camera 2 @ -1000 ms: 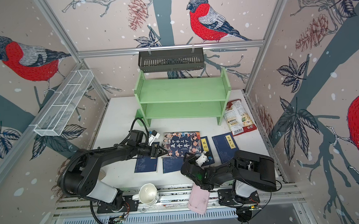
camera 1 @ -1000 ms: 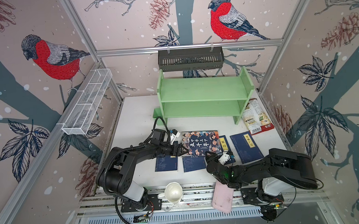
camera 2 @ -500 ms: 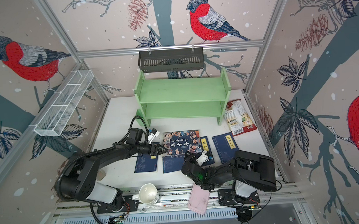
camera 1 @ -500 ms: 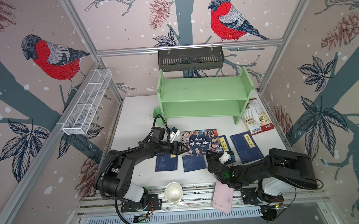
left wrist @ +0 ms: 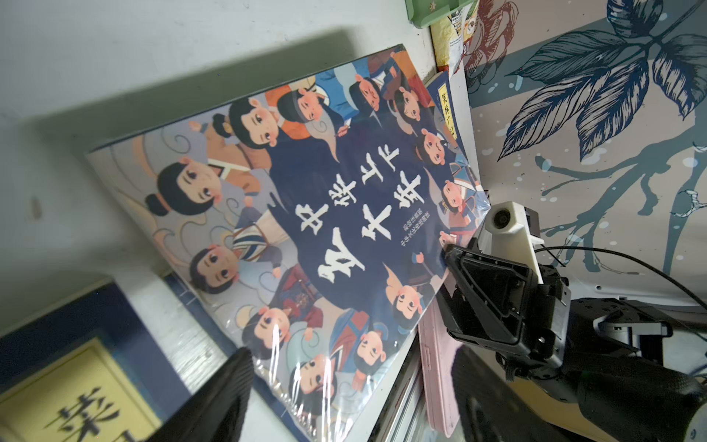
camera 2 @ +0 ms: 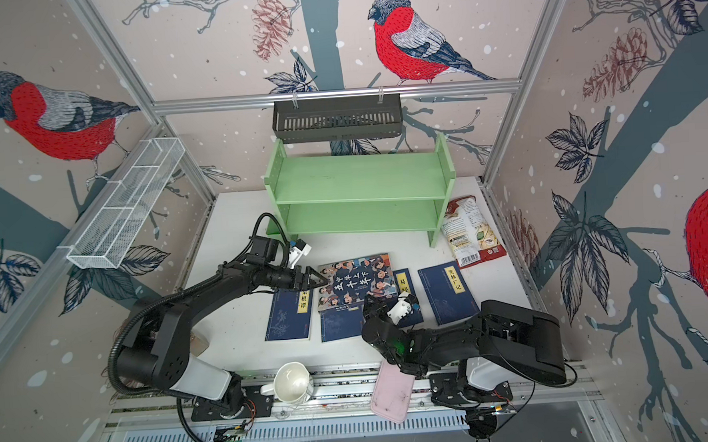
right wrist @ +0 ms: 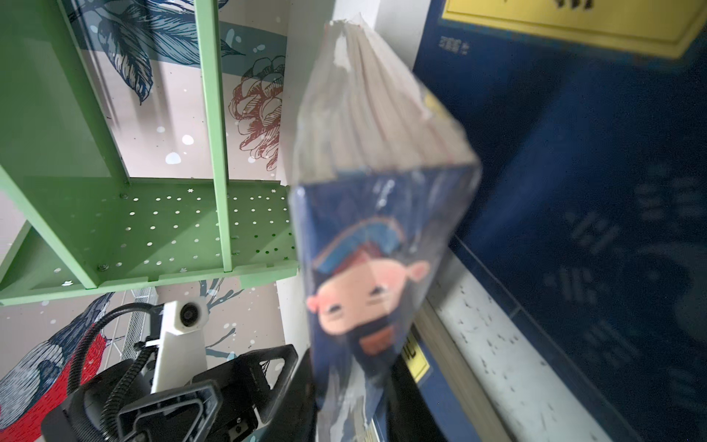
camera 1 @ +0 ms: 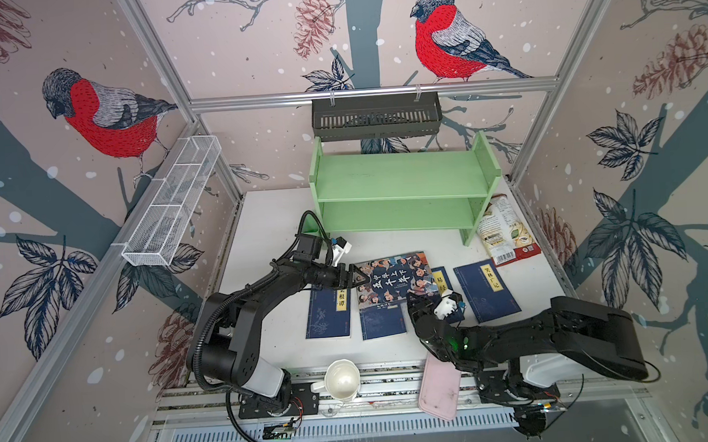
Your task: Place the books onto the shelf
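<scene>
So: 5 bks [camera 1: 393, 280], 1 shelf [camera 1: 400, 182].

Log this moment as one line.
right gripper: shut on cartoon book corner | left gripper: open at its opposite edge | navy books: flat on table | shelf: no books

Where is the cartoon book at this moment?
In both top views the cartoon book is mid-table, in front of the shelf, between the left gripper and the right gripper.

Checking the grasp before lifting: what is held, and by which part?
The right end effector pinches the cartoon book by its near right corner; the left end effector is open, holding nothing.
</scene>
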Action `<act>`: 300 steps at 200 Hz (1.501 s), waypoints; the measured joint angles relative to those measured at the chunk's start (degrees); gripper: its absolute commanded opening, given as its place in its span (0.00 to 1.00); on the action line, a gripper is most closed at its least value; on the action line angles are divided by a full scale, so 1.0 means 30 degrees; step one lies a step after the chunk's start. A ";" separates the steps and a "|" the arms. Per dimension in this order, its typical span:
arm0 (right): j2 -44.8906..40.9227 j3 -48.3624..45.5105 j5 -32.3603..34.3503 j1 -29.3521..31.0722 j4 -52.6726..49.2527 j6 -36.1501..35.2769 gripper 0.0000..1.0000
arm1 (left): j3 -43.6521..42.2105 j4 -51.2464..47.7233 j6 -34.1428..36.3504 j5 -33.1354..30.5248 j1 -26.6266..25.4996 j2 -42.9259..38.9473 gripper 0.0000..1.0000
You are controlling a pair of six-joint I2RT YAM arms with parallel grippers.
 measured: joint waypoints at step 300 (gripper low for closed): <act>-0.4029 -0.0284 0.0940 -0.0022 -0.2244 -0.2069 0.05 | -0.0962 0.2208 -0.2477 0.4692 -0.0415 0.3468 0.97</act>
